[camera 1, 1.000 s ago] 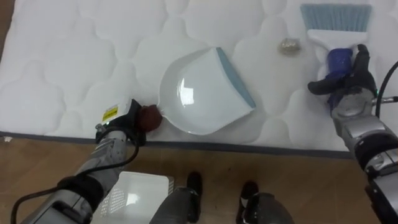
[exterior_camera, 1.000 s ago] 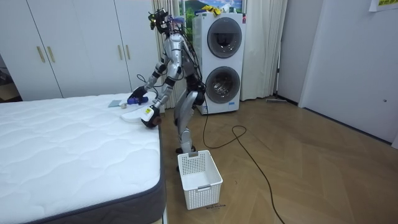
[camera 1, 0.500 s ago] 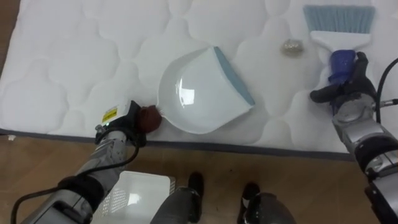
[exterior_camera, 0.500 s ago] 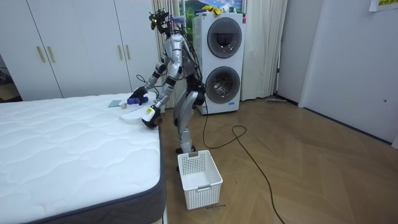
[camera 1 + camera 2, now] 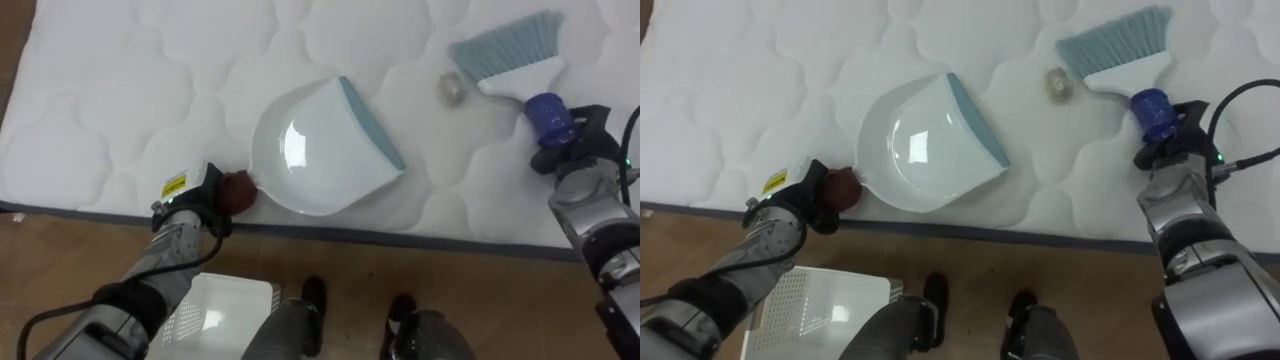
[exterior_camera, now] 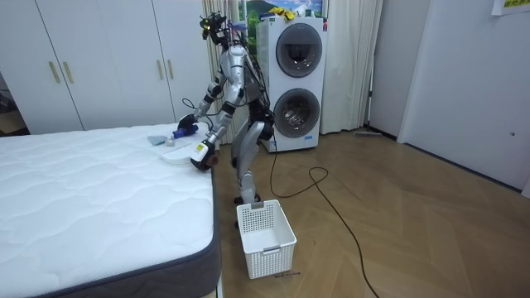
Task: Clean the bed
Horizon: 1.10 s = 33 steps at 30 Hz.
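A white dustpan (image 5: 315,150) with a grey-blue lip lies on the white mattress (image 5: 120,90), its lip facing right. My left hand (image 5: 200,198) is shut on the dustpan's dark handle at the bed's edge. My right hand (image 5: 585,140) is closing on the blue handle of a brush (image 5: 548,112), which is tilted so its light-blue bristles (image 5: 505,45) point up and left. A small crumpled ball of rubbish (image 5: 452,88) lies just left of the bristles, between the brush and the dustpan's lip. In the room view I stand bent over the corner of the bed (image 6: 99,199).
A white slatted basket (image 5: 225,310) stands on the wooden floor by my feet, also the basket (image 6: 265,236) in the room view. Two stacked washing machines (image 6: 294,74) stand behind me. White wardrobe doors (image 6: 99,58) line the far wall.
The brush has swung to the left and tilted, bringing its bristles close beside the ball of rubbish. The dustpan and my left hand have stayed in place.
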{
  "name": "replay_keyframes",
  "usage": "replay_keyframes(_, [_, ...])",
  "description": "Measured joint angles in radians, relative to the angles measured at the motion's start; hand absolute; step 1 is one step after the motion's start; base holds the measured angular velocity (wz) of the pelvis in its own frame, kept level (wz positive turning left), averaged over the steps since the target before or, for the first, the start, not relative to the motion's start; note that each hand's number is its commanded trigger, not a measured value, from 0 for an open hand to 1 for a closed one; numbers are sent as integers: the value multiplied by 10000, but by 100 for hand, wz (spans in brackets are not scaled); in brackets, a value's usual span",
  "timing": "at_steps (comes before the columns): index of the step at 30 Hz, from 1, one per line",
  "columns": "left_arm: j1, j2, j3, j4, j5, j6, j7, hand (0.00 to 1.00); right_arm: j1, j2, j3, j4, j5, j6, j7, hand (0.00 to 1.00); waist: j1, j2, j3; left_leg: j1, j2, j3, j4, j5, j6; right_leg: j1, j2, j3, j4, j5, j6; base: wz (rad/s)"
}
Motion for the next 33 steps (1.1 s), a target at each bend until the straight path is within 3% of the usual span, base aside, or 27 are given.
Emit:
replay_keyframes(4, [-9, 0, 0, -1, 0, 77, 16, 100, 2, 1, 10, 0, -18, 175, 70, 100, -5, -1, -4, 0, 0, 1, 0, 2, -5, 0, 5, 7, 5, 1, -4, 0])
replay_keyframes(21, [-137, 118, 0, 27, 19, 289, 212, 100, 76, -63, 71, 73, -225, 211, 84, 100, -79, -33, -1, 13, 8, -6, 119, -2, -4, 56, -6, -2, 16, 16, -24, 0])
replay_keyframes(28, [-136, 426, 9, 6, 114, 287, 441, 100, 167, -234, -41, 255, -779, 210, -9, 100, -263, -70, -11, 2, -1, -15, 204, -39, 5, 89, -8, -3, 50, 8, -9, 0])
replay_keyframes(33, [-154, 654, 41, -104, 932, 295, 637, 100, 297, -647, -46, 324, -1633, 215, -155, 100, -277, -149, -21, 26, -21, -6, 286, -63, 23, 93, -29, 16, 166, 6, -5, 1])
